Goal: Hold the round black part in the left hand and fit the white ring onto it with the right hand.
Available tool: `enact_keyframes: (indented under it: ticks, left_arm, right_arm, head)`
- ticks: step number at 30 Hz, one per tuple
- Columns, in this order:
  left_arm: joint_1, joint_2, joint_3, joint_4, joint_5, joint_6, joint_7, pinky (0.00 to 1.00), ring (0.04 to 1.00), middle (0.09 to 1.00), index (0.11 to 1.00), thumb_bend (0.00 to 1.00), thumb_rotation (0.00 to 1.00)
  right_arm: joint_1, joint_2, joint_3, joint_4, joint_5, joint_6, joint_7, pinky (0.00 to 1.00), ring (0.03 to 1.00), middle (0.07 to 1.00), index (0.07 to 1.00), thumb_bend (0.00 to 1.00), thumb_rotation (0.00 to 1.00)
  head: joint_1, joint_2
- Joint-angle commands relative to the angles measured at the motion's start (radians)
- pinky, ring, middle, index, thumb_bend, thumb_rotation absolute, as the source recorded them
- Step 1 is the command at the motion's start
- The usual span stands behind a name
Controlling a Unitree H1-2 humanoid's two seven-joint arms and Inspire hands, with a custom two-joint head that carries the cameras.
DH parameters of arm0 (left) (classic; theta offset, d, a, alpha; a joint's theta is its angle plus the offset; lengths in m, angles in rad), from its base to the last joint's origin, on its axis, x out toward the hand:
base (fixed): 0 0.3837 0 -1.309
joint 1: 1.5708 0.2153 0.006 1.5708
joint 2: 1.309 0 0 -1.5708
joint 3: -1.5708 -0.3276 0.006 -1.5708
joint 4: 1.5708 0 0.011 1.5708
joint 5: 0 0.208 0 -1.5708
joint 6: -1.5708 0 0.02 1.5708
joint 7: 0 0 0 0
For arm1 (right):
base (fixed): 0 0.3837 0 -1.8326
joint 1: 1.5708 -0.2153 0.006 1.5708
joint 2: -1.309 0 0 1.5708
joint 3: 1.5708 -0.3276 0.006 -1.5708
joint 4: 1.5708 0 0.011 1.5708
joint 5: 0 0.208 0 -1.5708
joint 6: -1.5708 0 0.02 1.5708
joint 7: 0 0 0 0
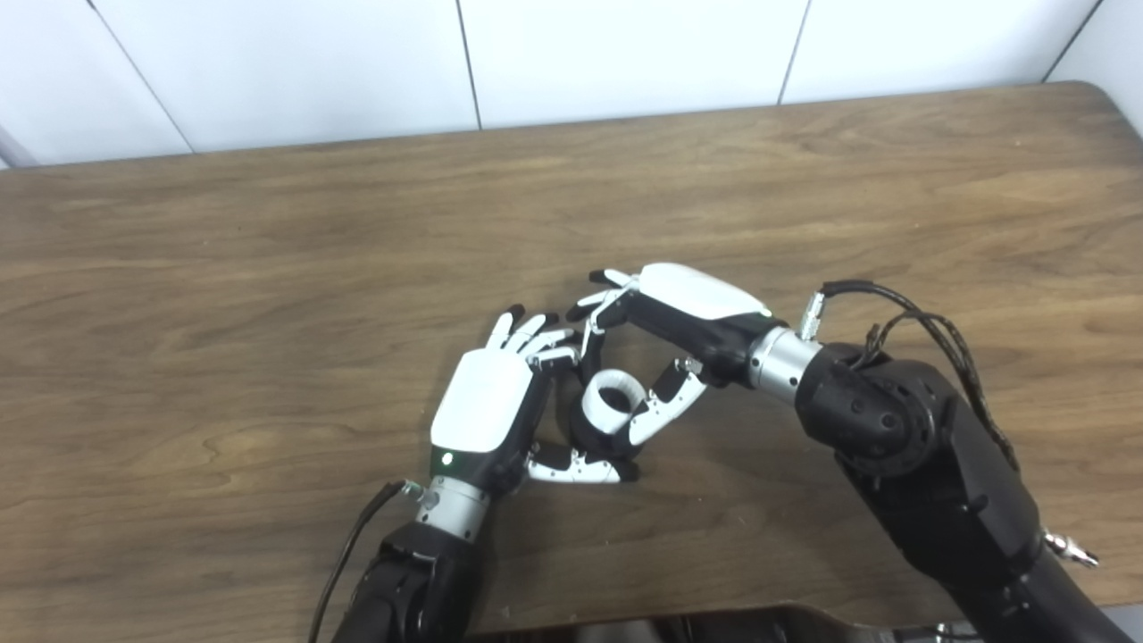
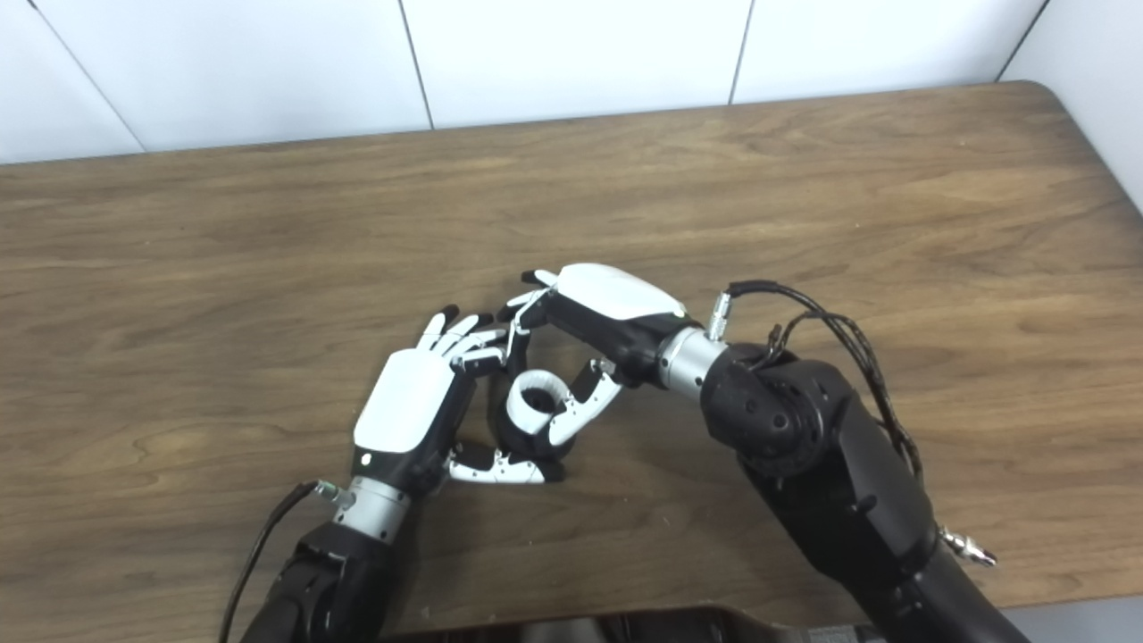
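Left eye view: white ring (image 1: 613, 399) tilted on top of round black part (image 1: 589, 438), near middle of wooden worktop (image 1: 268, 268). Left hand (image 1: 487, 406) just left of ring, fingers (image 1: 527, 332) stretched forward and spread apart behind black part, thumb (image 1: 576, 466) reaching under its near side; looks like a cradling hold, though contact partly hidden. Right hand (image 1: 679, 321) just right of ring, thumb (image 1: 661, 406) touching ring's right edge, fingers (image 1: 600, 304) curled over from behind ring; pinching it, by the look of it.

Step in hand, judged: fitting ring onto black part, probably close to seated. Next move calls for pressing ring down evenly, bringing it level with black part, left hand bracing firmly against the push.
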Motion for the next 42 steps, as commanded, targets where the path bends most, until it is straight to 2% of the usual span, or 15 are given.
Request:
enact_keyframes:
  ticks: [1, 26, 33, 34, 36, 38, 42]
  left_arm:
    - [-0.009, -0.006, -0.004, -0.02, 0.011, -0.003, 0.01, 1.0, 0.903, 0.8, 0.485, 0.52, 0.05]
    - [-0.01, -0.012, -0.006, -0.028, 0.016, 0.006, 0.007, 1.0, 0.902, 0.799, 0.485, 0.52, 0.05]
    - [-0.011, -0.012, -0.006, -0.026, 0.013, 0.003, 0.007, 1.0, 0.901, 0.797, 0.485, 0.52, 0.05]
    - [-0.012, -0.011, -0.007, -0.026, 0.013, 0.003, 0.007, 1.0, 0.903, 0.799, 0.485, 0.52, 0.05]
    - [-0.012, -0.011, -0.006, -0.027, 0.012, 0.003, 0.003, 1.0, 0.905, 0.799, 0.485, 0.52, 0.05]
    - [-0.012, -0.011, -0.006, -0.028, 0.011, 0.005, 0.0, 1.0, 0.908, 0.801, 0.485, 0.52, 0.05]
    - [-0.011, -0.009, -0.006, -0.027, 0.013, 0.002, 0.005, 1.0, 0.908, 0.8, 0.485, 0.52, 0.05]
  right_arm:
    - [-0.011, 0.012, 0.004, -0.025, 0.004, -0.019, -0.018, 1.0, 1.0, 0.856, 0.484, 0.52, 0.13]
    - [0.002, 0.009, 0.002, -0.013, 0.009, -0.018, -0.03, 1.0, 0.999, 0.848, 0.485, 0.52, 0.13]
    - [-0.006, -0.003, 0.014, -0.011, -0.021, -0.02, -0.022, 1.0, 0.996, 0.857, 0.492, 0.52, 0.15]
    - [-0.006, -0.002, 0.014, -0.01, -0.021, -0.02, -0.024, 1.0, 0.996, 0.86, 0.568, 0.78, 0.2]
    - [-0.006, 0.002, 0.012, -0.011, -0.021, -0.019, -0.028, 1.0, 0.998, 0.864, 0.607, 0.94, 0.24]
    - [-0.005, 0.004, 0.011, -0.011, -0.021, -0.019, -0.03, 0.99, 1.0, 0.869, 0.619, 0.99, 0.28]
    - [-0.007, 0.009, 0.007, -0.011, -0.02, -0.018, -0.036, 1.0, 1.0, 0.878, 0.625, 1.0, 0.3]
  head:
    - [0.001, 0.001]
    - [0.01, 0.01]
    - [0.002, 0.004]
    - [0.002, 0.004]
    - [0.002, 0.004]
    - [0.002, 0.004]
    - [-0.002, 0.003]
